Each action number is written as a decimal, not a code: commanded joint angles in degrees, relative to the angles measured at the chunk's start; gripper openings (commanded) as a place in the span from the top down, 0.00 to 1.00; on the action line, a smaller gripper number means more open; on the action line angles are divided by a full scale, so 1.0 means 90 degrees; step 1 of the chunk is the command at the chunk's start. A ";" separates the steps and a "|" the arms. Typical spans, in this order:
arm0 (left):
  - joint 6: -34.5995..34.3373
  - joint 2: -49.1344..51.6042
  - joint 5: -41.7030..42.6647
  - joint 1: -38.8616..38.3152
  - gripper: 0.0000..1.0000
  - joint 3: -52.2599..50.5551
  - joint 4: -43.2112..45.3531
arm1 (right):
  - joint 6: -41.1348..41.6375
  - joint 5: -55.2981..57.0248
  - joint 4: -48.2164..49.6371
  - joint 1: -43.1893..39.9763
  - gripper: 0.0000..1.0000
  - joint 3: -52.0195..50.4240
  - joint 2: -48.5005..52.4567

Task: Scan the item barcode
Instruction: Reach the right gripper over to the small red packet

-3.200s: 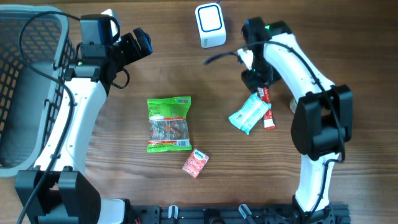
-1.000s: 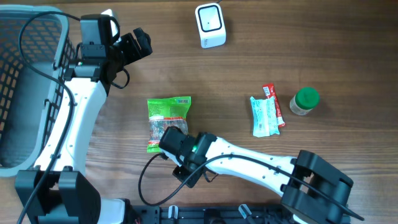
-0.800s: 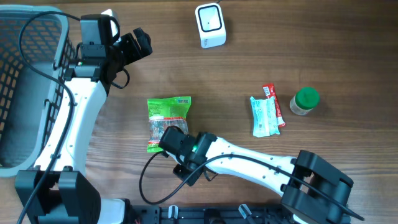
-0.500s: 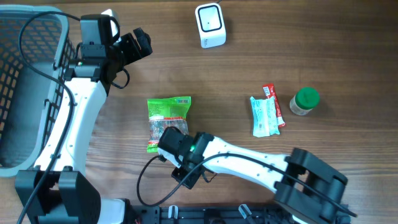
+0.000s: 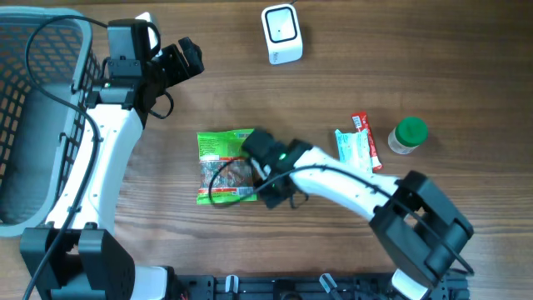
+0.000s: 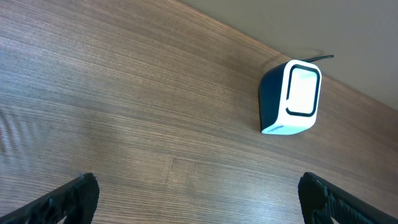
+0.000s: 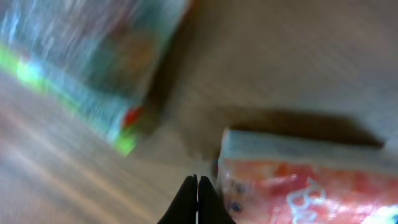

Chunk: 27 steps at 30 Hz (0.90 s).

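My right gripper [image 7: 197, 190] is clenched on the red snack packet [image 7: 292, 186], blurred with white lettering, lower right in my wrist view, beside the green bag [image 5: 218, 148]; far left, the wire basket [image 5: 21, 125], my left gripper [image 6: 202, 202] released

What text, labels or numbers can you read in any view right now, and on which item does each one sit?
Nothing reads reliably:
red packet: white lettering, too blurred to read.
green snack bag: print too small to read.
teal packet and red stick: print too small to read.
scanner and green-lidded jar: no text to be seen.
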 commanded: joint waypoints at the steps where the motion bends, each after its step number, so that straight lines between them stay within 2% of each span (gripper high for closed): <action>1: 0.0051 0.0070 -0.0036 0.0012 0.00 0.0051 0.0017 | 0.0376 0.0270 0.0257 -0.0593 0.96 -0.0012 0.0083; 5: 0.0051 0.0070 -0.0036 0.0012 0.00 0.0051 0.0017 | 0.0219 0.0204 0.0537 -0.1302 0.96 0.0063 0.0083; 8: 0.0051 0.0070 -0.0036 0.0012 0.00 0.0051 0.0017 | -0.0561 -0.0682 0.0168 -0.1467 0.94 0.0464 -0.0036; 11: 0.0051 0.0070 -0.0036 0.0012 0.00 0.0051 0.0017 | -0.0869 -0.0884 -0.0172 -0.1452 0.94 0.0583 -0.0330; 15: 0.0051 0.0070 -0.0036 0.0012 0.00 0.0051 0.0017 | -0.1144 -0.0879 -0.1117 -0.1447 0.94 0.0459 -0.0471; 21: 0.0051 0.0070 -0.0034 0.0012 0.00 0.0051 0.0017 | -0.1144 -0.0381 -0.0753 -0.1443 0.94 -0.0427 -0.0471; 24: 0.0051 0.0070 -0.0036 0.0012 0.00 0.0051 0.0017 | -0.1139 0.0262 -0.0731 -0.1443 0.94 -0.0505 -0.0471; 27: 0.0051 0.0070 -0.0036 0.0012 0.00 0.0051 0.0017 | -0.1124 0.0262 -0.0539 -0.1443 0.94 -0.0505 -0.0471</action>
